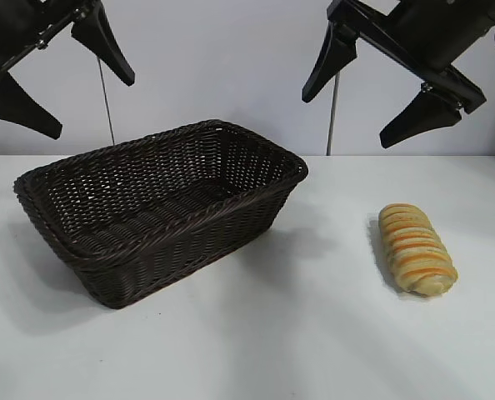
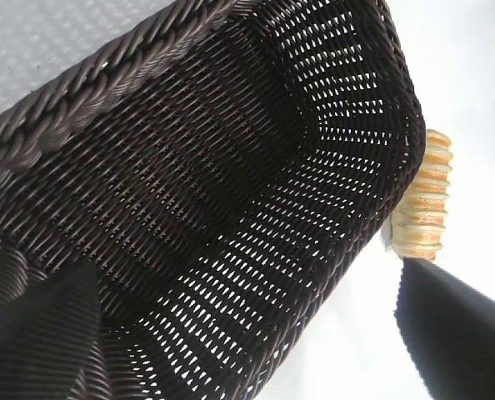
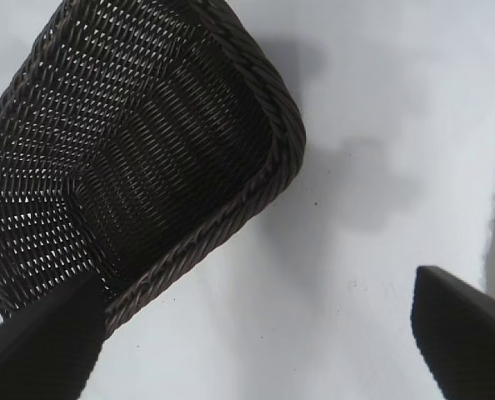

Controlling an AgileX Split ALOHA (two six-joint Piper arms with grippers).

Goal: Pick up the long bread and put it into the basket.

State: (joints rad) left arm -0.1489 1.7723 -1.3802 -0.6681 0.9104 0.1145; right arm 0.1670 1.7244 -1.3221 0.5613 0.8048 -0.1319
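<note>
The long bread [image 1: 416, 249], golden-tan with orange and cream ridges, lies on the white table at the right. It shows past the basket in the left wrist view [image 2: 424, 196]. The dark brown wicker basket [image 1: 160, 171] stands empty at centre-left; it also shows in the left wrist view [image 2: 81, 87] and the right wrist view [image 3: 272, 108]. My left gripper [image 1: 89, 104] hangs open high above the basket's left end. My right gripper [image 1: 352, 112] hangs open high above the table, between the basket and the bread.
The white table [image 1: 314, 333] runs to a pale wall behind. Two thin vertical rods [image 1: 334, 117] stand at the back. The basket casts a shadow to its right.
</note>
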